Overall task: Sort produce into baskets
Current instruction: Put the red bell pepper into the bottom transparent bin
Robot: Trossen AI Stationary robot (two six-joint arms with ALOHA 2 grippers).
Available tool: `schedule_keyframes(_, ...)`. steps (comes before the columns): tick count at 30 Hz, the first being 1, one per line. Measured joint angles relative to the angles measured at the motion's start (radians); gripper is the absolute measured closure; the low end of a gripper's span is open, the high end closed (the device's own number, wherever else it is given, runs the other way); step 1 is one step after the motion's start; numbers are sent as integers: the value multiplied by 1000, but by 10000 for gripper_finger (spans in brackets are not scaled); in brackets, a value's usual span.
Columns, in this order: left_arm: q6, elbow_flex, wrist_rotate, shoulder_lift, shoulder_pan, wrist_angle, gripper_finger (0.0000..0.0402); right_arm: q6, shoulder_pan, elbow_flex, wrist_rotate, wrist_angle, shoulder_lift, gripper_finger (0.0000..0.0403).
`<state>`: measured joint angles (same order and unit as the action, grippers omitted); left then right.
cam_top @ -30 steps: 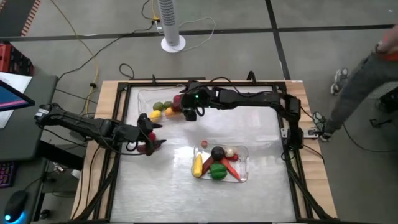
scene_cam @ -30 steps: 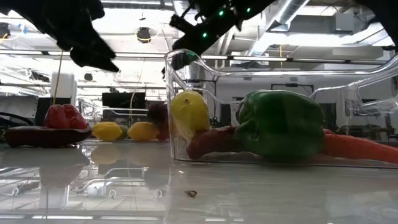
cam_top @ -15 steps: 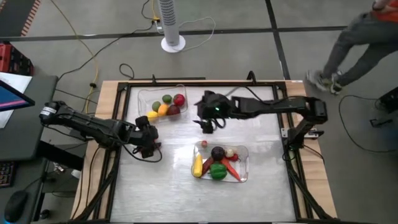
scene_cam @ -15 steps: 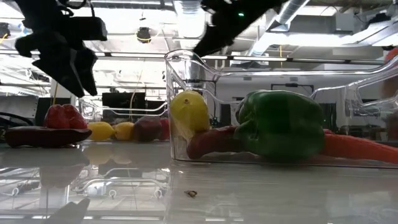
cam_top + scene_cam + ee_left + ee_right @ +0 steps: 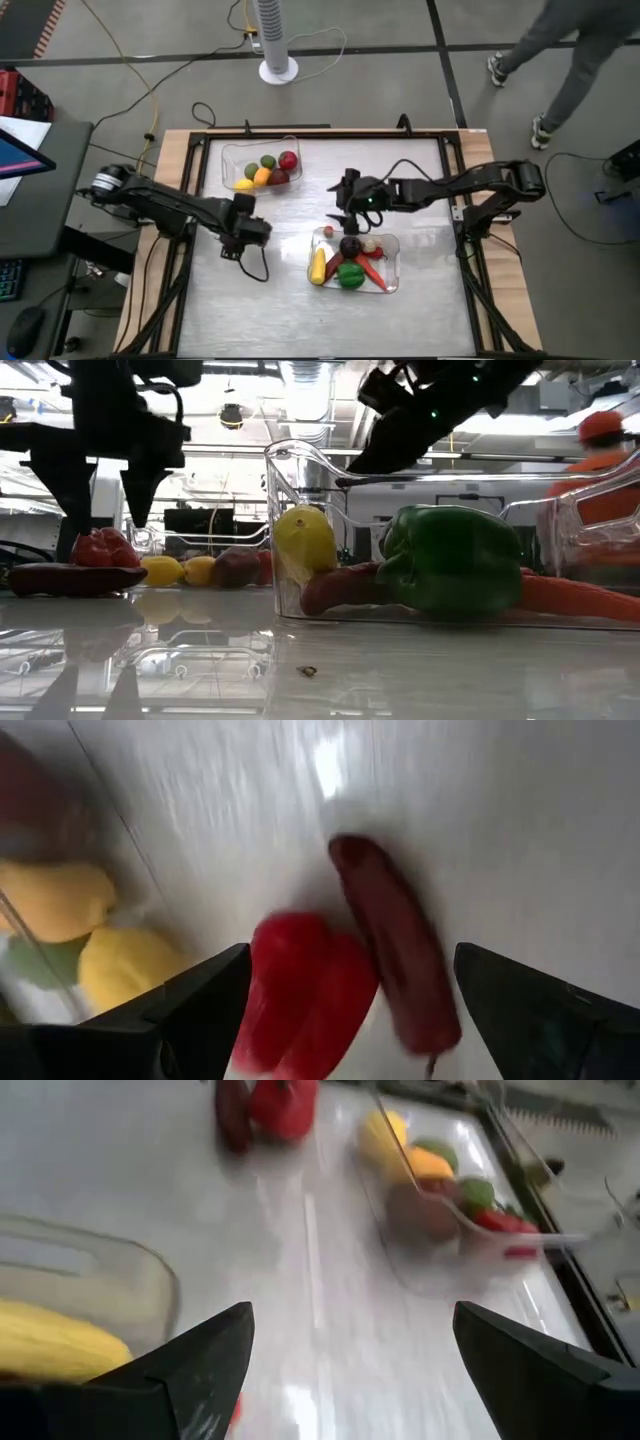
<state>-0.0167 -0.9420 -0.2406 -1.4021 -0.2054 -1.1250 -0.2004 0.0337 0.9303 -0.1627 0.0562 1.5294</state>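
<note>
My left gripper (image 5: 350, 1020) hangs open, pointing down over a red pepper (image 5: 300, 990) and a long dark red piece (image 5: 395, 960) that lie side by side on the table; its fingers stand either side above them. In the high view my left gripper (image 5: 243, 232) hides both. The far basket (image 5: 232, 152) holds yellow, green, orange and red fruits. The near basket (image 5: 395, 285) holds a green pepper (image 5: 455, 560), a yellow piece (image 5: 305, 540), a carrot (image 5: 580, 598) and others. My right gripper (image 5: 343, 200) is open and empty, above the table just beyond the near basket's far left corner.
Bare table top lies between the two baskets and along the near edge. A black frame (image 5: 455, 180) runs round the table. Beyond the far edge stand a fan's base (image 5: 278, 70) and loose cables. A person (image 5: 570, 50) walks at the far right.
My left gripper has tipped from nearly level to pointing down and has sunk a little over the red pepper and the dark piece. My right gripper has left the far basket, travelling toward the table's near and right side and sinking, to the near basket's far edge.
</note>
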Motion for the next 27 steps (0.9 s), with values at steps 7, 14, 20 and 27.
schedule_keyframes(7,146,-89,-44,-141,10,-175,66,3,-20,-55,0,109,-1,35)
schedule_keyframes(14,176,-89,-59,-244,55,-279,66,12,-19,-55,2,120,-1,35)
schedule_keyframes(20,270,-88,-87,-317,57,-267,66,17,-21,-55,4,119,-1,35)
schedule_keyframes(27,302,-81,-87,-368,68,-249,84,17,-21,-55,4,118,-1,35)
